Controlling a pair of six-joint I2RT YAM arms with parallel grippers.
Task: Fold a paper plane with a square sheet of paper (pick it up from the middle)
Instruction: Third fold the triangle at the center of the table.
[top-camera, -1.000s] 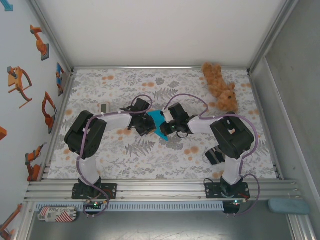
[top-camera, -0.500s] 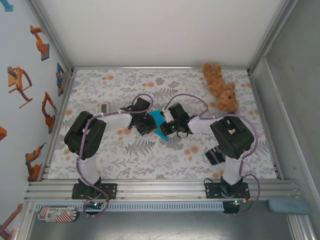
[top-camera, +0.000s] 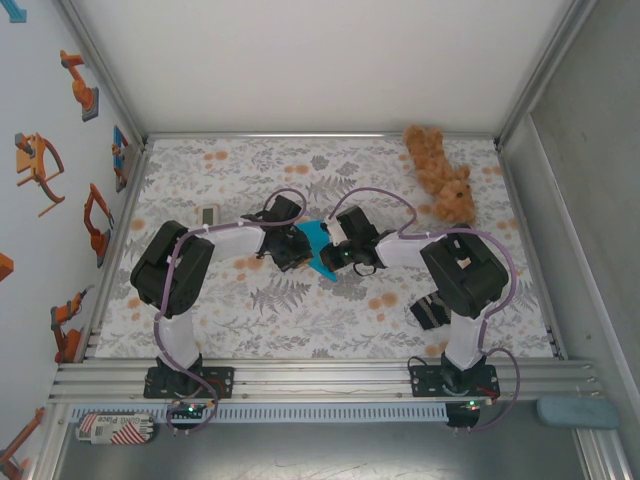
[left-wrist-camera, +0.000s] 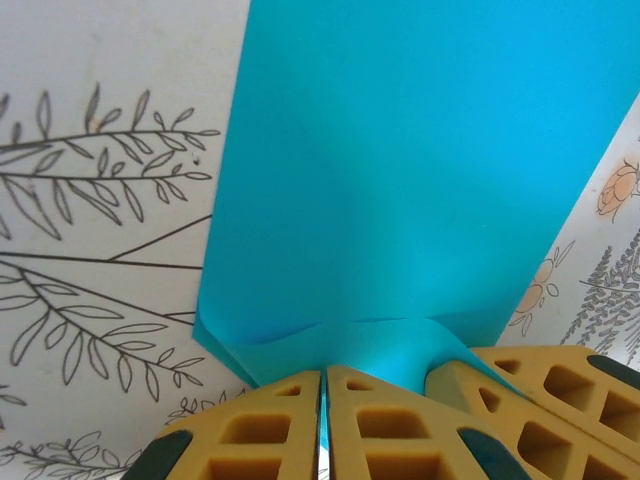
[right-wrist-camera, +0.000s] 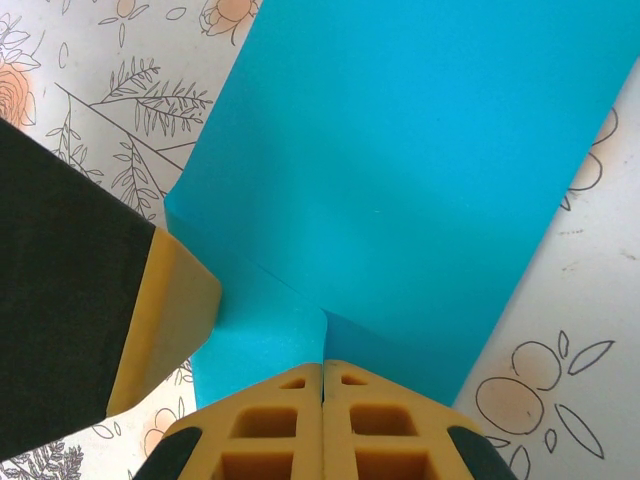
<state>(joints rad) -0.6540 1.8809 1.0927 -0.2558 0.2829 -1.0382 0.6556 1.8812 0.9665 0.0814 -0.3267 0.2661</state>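
you'll find the paper (top-camera: 318, 243) at the table's (top-camera: 300, 330) middle, with the left gripper (left-wrist-camera: 322, 385) on its left side and the right gripper (right-wrist-camera: 322, 372) on its right, close together. the bear (top-camera: 440, 175) lies in the far right corner, and a cloth (top-camera: 430, 311) lies beside the right arm.

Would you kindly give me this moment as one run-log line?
left jaws: shut on blue paper edge | right jaws: shut on same paper | paper: creased, spanning both jaws | teddy bear: far right corner, apart
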